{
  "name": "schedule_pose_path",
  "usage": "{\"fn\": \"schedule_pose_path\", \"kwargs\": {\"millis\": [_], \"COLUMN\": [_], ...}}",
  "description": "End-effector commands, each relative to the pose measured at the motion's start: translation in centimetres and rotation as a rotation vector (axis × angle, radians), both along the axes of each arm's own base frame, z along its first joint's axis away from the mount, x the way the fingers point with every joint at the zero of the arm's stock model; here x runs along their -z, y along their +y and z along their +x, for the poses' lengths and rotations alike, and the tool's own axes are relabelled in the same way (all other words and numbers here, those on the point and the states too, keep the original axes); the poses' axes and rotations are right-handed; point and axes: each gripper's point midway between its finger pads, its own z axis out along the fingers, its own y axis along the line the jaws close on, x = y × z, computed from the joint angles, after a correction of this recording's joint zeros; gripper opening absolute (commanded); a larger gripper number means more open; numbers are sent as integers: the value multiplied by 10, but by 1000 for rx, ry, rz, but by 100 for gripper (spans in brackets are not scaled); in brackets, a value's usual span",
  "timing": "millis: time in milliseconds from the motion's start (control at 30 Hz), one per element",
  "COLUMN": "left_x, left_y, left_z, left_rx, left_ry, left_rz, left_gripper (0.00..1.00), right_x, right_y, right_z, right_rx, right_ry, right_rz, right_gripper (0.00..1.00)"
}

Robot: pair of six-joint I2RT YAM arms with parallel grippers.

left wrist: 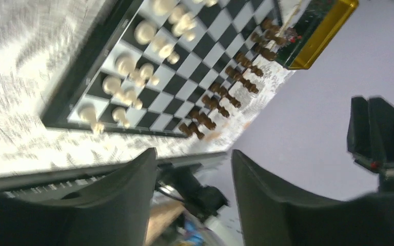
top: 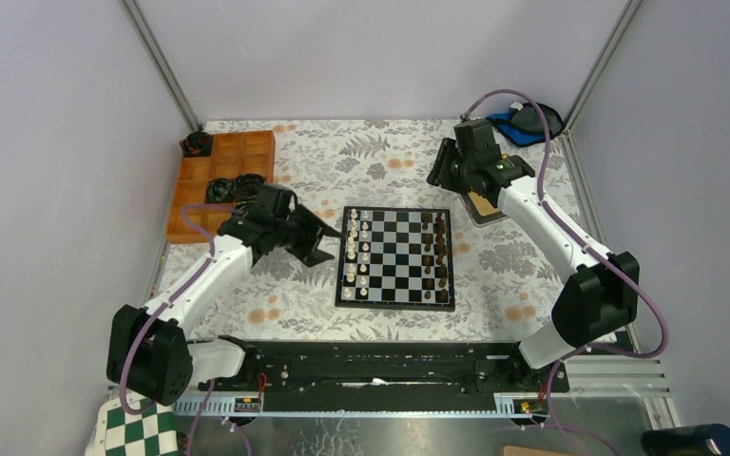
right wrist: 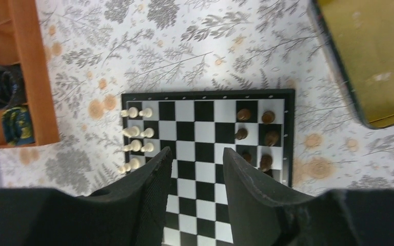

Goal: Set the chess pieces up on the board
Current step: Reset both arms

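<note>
left fingers [left wrist: 118,205]: held apart, nothing clamped; chess pieces [left wrist: 133,66] seen on board [left wrist: 77,77], upper left, well clear | right fingers [right wrist: 143,205]: held apart, empty; board seen beyond them, centre

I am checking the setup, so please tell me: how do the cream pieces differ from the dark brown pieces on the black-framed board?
Colour: the cream pieces are pale, the dark brown pieces are dark. Place: in the top view the cream pieces stand along the left edge of the board, the dark brown pieces along its right edge. Both groups appear upright, each in two rows.
</note>
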Motion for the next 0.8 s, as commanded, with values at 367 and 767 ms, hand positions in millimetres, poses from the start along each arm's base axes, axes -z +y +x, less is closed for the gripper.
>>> {"fn": "schedule_pose_path", "kwargs": {"millis": [367, 767], "left_x": [-85, -90], "left_y": [132, 157], "left_z": [95, 121], "left_rx": [-180, -217], "left_ry": [-640, -772], "left_rz": [835, 1038], "left_gripper": [99, 99], "right_x": [-28, -37], "right_y": [-83, -107], "right_z": [24, 4], "right_rx": [192, 262], "right_ry": [-266, -347], "right_rz": [-373, -411], "right_gripper": [73, 90]}}
